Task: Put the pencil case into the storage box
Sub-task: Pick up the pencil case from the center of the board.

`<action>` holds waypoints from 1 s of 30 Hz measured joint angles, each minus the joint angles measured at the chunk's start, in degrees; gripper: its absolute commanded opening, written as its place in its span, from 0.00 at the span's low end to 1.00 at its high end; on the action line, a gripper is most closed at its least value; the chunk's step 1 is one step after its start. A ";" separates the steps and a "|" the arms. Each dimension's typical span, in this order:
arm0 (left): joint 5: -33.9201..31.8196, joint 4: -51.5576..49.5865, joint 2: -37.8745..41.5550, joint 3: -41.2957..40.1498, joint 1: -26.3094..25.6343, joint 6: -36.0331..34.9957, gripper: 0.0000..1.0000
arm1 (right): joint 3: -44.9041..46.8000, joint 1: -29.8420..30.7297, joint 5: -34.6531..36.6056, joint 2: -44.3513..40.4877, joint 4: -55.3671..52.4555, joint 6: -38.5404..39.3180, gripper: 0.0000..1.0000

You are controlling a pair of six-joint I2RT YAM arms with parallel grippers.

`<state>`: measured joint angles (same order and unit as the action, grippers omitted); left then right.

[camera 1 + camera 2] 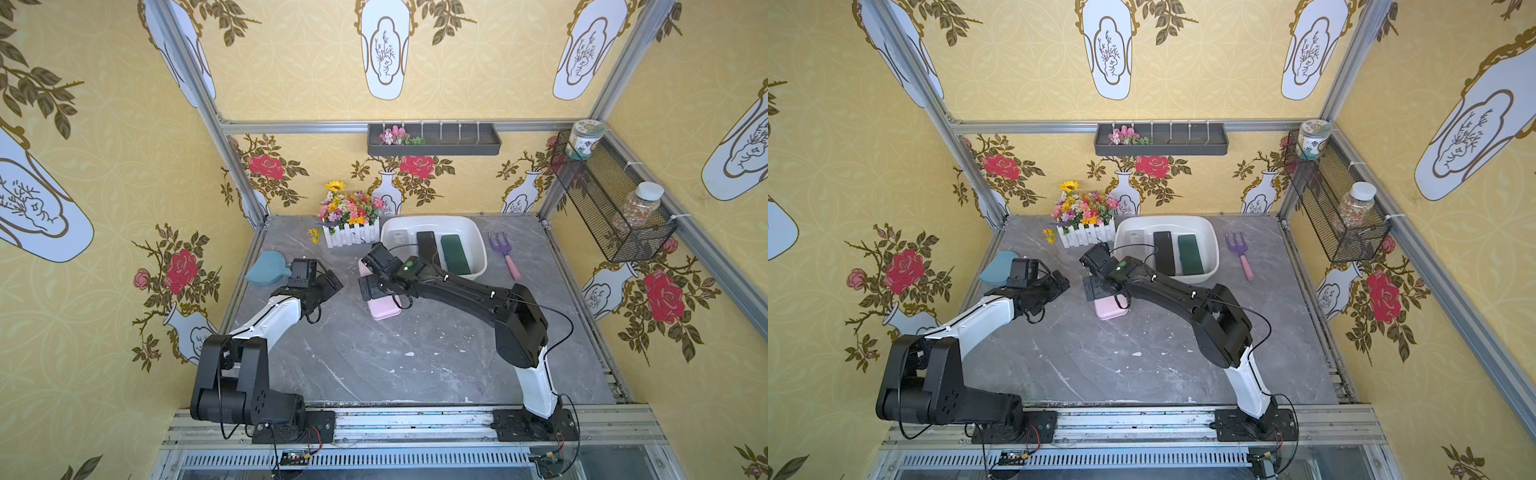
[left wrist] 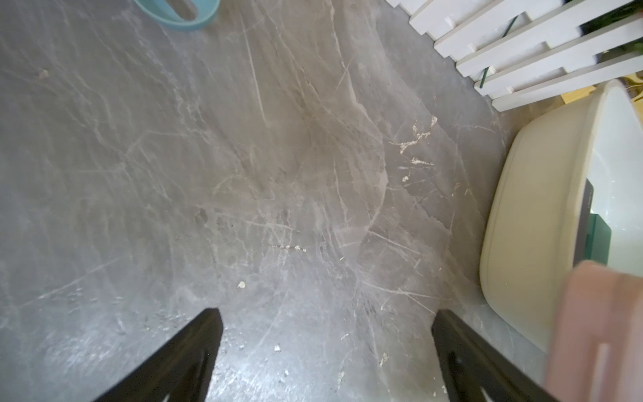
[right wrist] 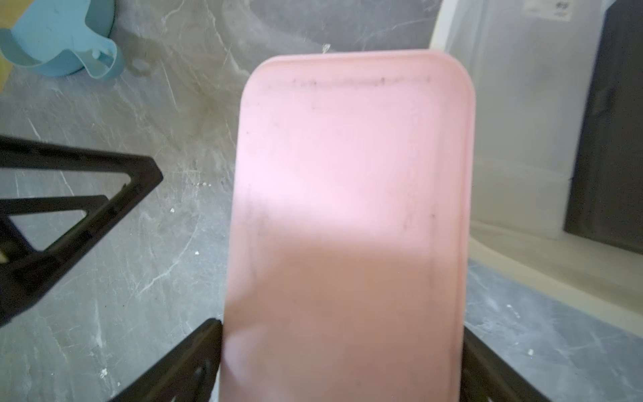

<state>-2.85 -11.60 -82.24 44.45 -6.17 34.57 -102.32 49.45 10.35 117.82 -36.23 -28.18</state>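
A pink pencil case (image 3: 348,191) is held up above the grey table, seen in both top views (image 1: 384,309) (image 1: 1111,309), just in front of the storage box's near left corner. My right gripper (image 3: 341,327) holds it, one finger close against each long side. The white storage box (image 1: 480,245) (image 1: 1216,249) at the back holds a black case (image 1: 428,249) and a green case (image 1: 455,253). My left gripper (image 2: 327,313) is open over bare table, left of the pink case (image 2: 598,330); its fingers (image 3: 87,209) show in the right wrist view.
A blue scoop (image 1: 264,268) lies at the left edge. A white picket planter of flowers (image 1: 351,224) stands left of the box. A purple garden fork (image 1: 505,253) lies right of it. A dark tray (image 1: 434,139) and a wire basket (image 1: 611,203) hang on the walls.
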 measured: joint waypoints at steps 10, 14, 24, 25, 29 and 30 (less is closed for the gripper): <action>-0.39 0.22 -3.39 0.68 0.00 -0.02 1.00 | -2.67 -13.46 -4.46 -1.42 -1.49 5.14 0.99; -0.44 0.66 -4.92 1.79 0.00 -0.02 1.00 | -3.80 -19.69 -6.54 -0.44 -1.49 6.58 0.99; -0.44 0.87 -9.07 4.55 -0.13 -0.02 1.00 | -13.77 -26.27 -11.30 9.27 -1.97 10.38 1.00; -0.44 0.87 -9.22 4.72 -0.13 -0.04 1.00 | -14.51 -26.32 -11.65 10.12 -1.95 10.40 1.00; -0.44 0.85 -9.11 5.46 -0.20 -0.11 1.00 | -17.03 -26.77 -12.28 13.55 -2.62 11.37 0.99; -0.46 0.79 -8.90 5.64 -0.22 -0.17 1.00 | -17.59 -26.99 -12.61 14.25 -2.80 11.74 0.99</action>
<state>-3.31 -10.81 -91.13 50.09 -6.39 34.39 -119.92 22.46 -2.26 132.07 -39.03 -16.45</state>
